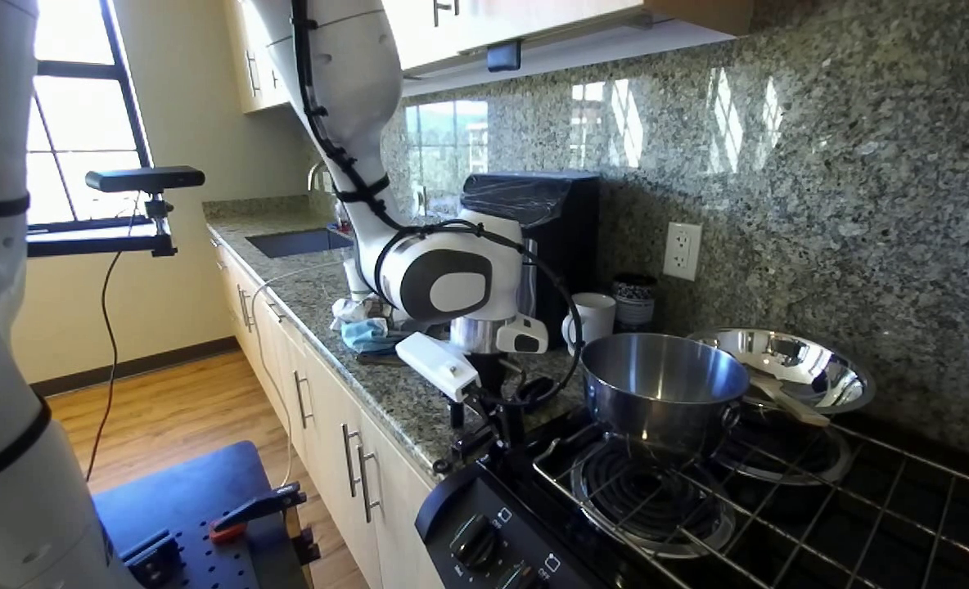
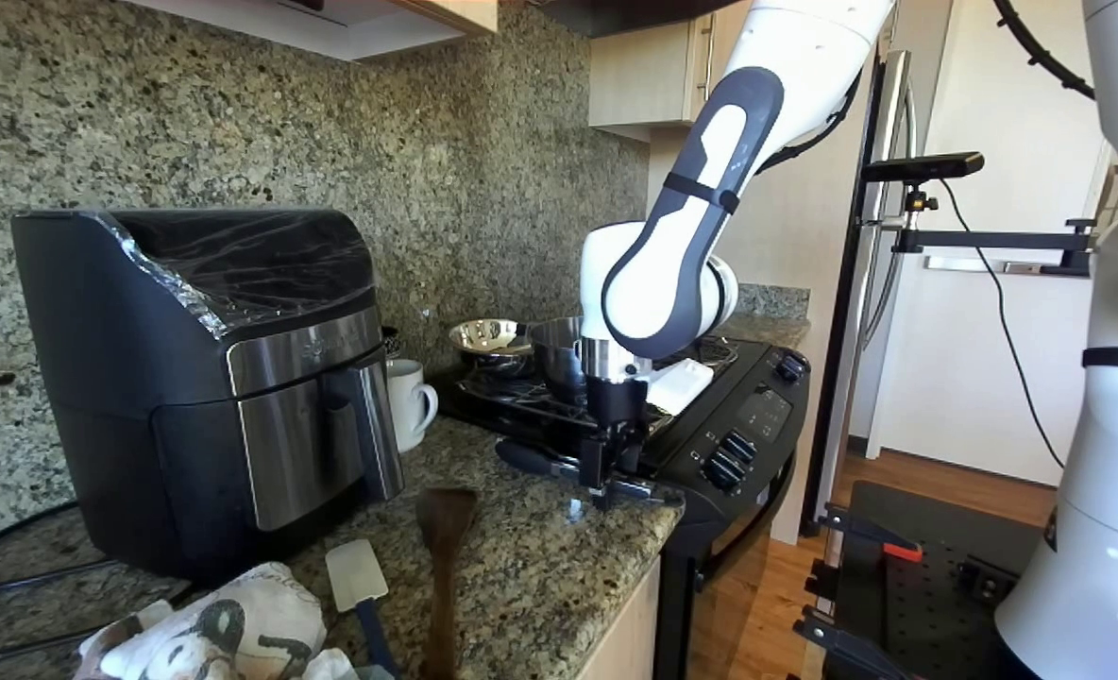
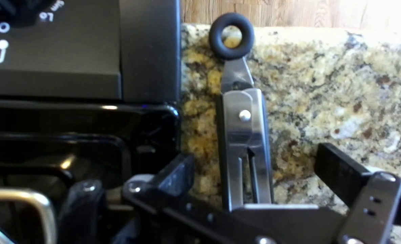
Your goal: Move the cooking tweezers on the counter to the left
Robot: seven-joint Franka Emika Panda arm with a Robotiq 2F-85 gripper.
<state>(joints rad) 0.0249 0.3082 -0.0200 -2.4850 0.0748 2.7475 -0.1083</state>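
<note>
The cooking tweezers (image 3: 241, 135) lie on the granite counter (image 3: 322, 88) beside the stove edge. In the wrist view they show steel arms, a rivet and a dark ring at the end near the counter's front edge. Their dark far end (image 2: 524, 457) shows in an exterior view. My gripper (image 3: 254, 161) is open, one finger on each side of the tweezers, with visible gaps to both. The gripper's own body hides the rest of the tweezers in the wrist view. In both exterior views the gripper (image 1: 484, 429) (image 2: 608, 486) is low at the counter, over the tweezers.
The black stove (image 3: 149, 51) borders the tweezers closely. A steel pot (image 1: 656, 401) and steel bowl (image 1: 853, 384) stand on it. A black air fryer (image 2: 191, 378), white mug (image 2: 408, 406), wooden spoon (image 2: 443, 567), spatula (image 2: 357, 576) and cloth (image 2: 247, 623) are on the counter.
</note>
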